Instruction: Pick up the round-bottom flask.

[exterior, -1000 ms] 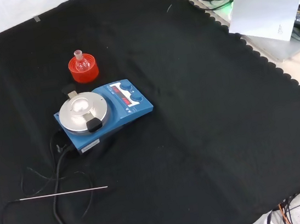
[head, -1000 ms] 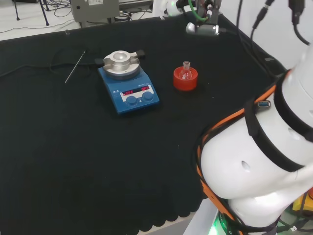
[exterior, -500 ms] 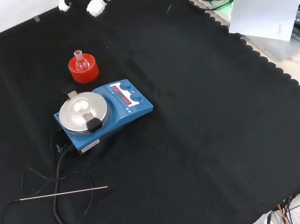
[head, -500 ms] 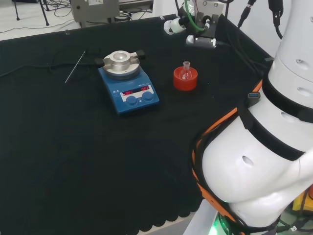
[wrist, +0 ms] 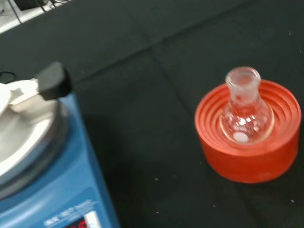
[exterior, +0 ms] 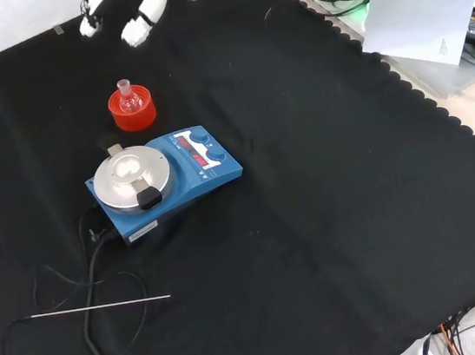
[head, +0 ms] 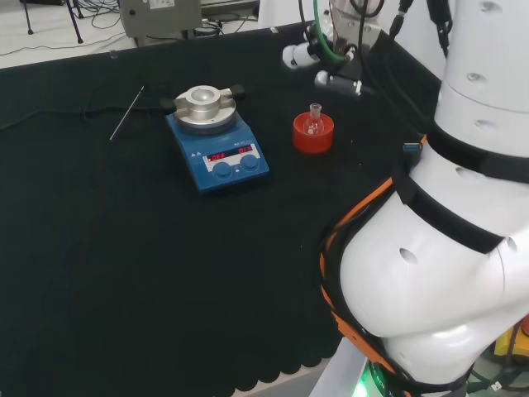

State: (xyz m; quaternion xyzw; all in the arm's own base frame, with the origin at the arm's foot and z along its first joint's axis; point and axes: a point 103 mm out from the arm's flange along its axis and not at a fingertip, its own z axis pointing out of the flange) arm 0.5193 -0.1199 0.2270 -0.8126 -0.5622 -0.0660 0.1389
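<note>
So the round-bottom flask (wrist: 246, 114) is a small clear glass one, sitting upright in a red ribbed ring stand (wrist: 251, 137) on the black cloth (exterior: 330, 218). Close up in the wrist view there's a small white thing at the bottom of the bulb, can't say what it is. Nothing is touching the flask.

The hand (exterior: 138, 11) comes in at the top of the front view, above the cloth and a fair way beyond the flask (exterior: 126, 97), well apart from it. Its fingers (exterior: 137, 29) look spread out and more or less straight, white tips pointing down toward the cloth, nothing between them, so it's released and empty. In the head view the hand (head: 318, 54) sits up near the far right of the cloth, behind the red stand (head: 313, 134), partly mixed in with cables and a green loop.

Just beside the stand is a blue stirrer plate (exterior: 166, 182) with a round silver top, two knobs and red displays on its front. In the head view it's to the left of the flask (head: 314, 120); in the front view it's nearer the camera. A black cable (exterior: 85, 285) runs off it in loops across the cloth, and a thin metal rod (exterior: 101, 306) lies flat among those loops, well apart from the flask.
</note>
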